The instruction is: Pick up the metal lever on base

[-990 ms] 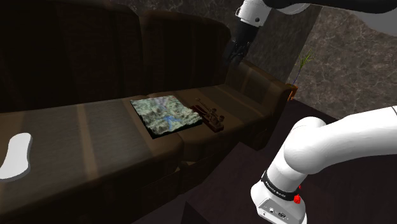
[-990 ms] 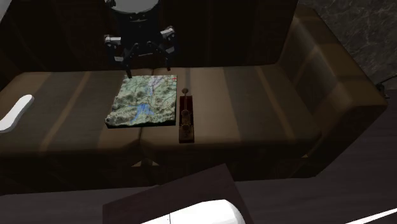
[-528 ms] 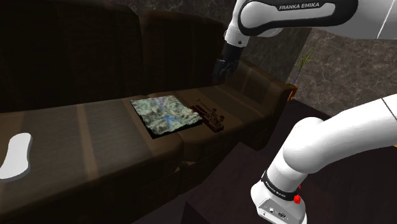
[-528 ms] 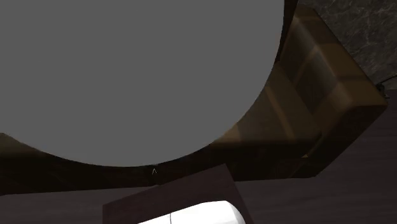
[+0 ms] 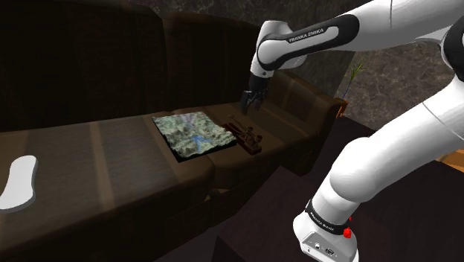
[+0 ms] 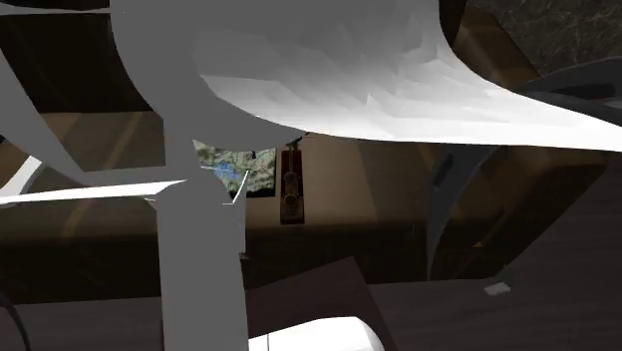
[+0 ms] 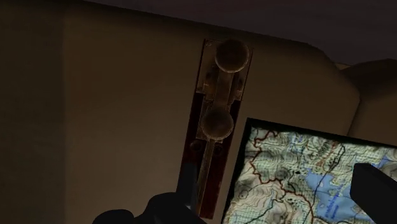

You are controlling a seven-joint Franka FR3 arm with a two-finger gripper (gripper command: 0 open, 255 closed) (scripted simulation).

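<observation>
Gripper hangs above sofa, fingers spread apart, nothing between them. Lever on red base lies on seat cushion, just beside map, under gripper.

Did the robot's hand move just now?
Yes. In the shoulder view the gripper has come down and leftward, closer to the lever on the sofa.

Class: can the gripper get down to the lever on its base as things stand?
Probably yes: the open gripper hangs above the lever, nothing lies between them, and the map lies beside it.
</observation>
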